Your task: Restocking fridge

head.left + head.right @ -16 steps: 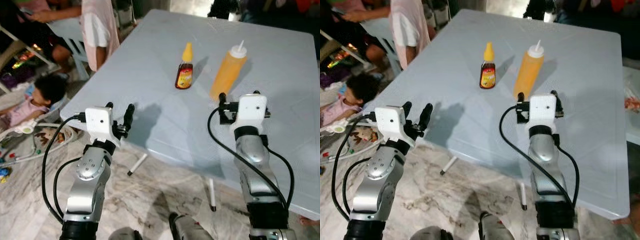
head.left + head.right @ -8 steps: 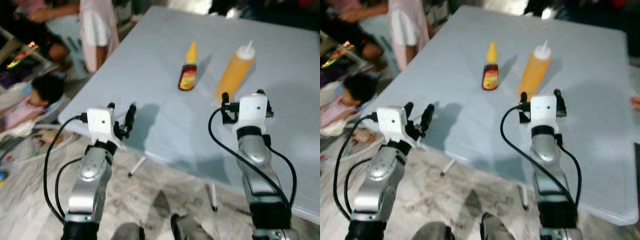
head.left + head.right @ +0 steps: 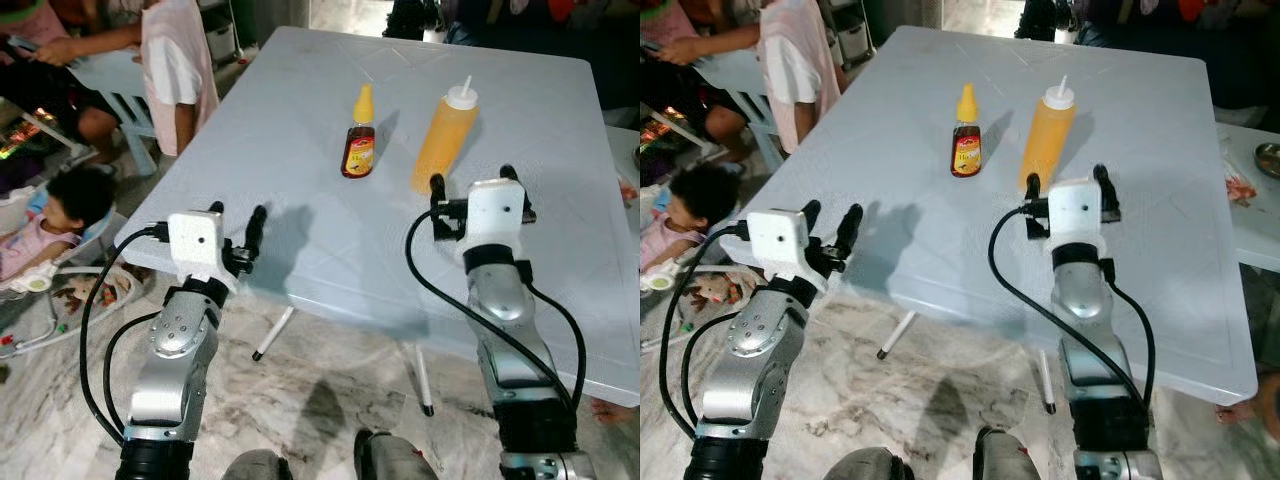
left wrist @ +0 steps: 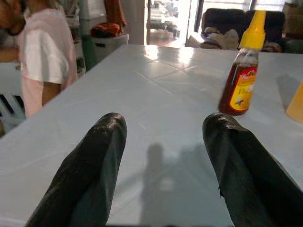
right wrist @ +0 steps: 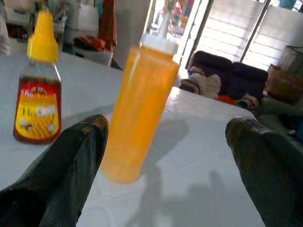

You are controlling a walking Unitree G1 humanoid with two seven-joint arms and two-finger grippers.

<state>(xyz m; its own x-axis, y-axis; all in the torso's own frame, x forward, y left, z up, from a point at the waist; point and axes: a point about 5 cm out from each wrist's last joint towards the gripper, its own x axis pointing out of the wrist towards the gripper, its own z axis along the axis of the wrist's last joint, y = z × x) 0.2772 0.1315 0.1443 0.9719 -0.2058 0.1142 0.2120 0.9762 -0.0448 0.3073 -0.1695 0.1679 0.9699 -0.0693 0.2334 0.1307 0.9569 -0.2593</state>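
Bottles for the fridge stand upright on a pale blue table (image 3: 300, 130), side by side w/ a gap between them: a small brown sauce bottle (image 3: 360, 135) w/ yellow cap and red-yellow label on the robot's left, a taller orange squeeze bottle (image 3: 445, 135) w/ white nozzle on its right. Both sit toward the middle of the tabletop, apart from either arm.

Right gripper (image 3: 468, 190) is raised over the table just in front of the squeeze bottle, fingers spread wide, holding nothing. In the right wrist view the squeeze bottle (image 5: 137, 109) shows between the two black fingers (image 5: 61, 165), nearer one of them, not touching; sauce bottle (image 5: 38, 90) off to the side beyond that finger.

Left gripper (image 3: 238, 228) is at the near table edge on the robot's left, fingers apart, empty. Left wrist view looks along the tabletop w/ the sauce bottle (image 4: 241, 75) ahead, well apart from the fingers (image 4: 94, 165).

Beyond the table's left side a person in a pink top (image 3: 175, 65) stands, and a small child (image 3: 45, 225) sits low in a seat on the marble floor (image 3: 300, 390). White table legs (image 3: 272, 335) show under the near edge.
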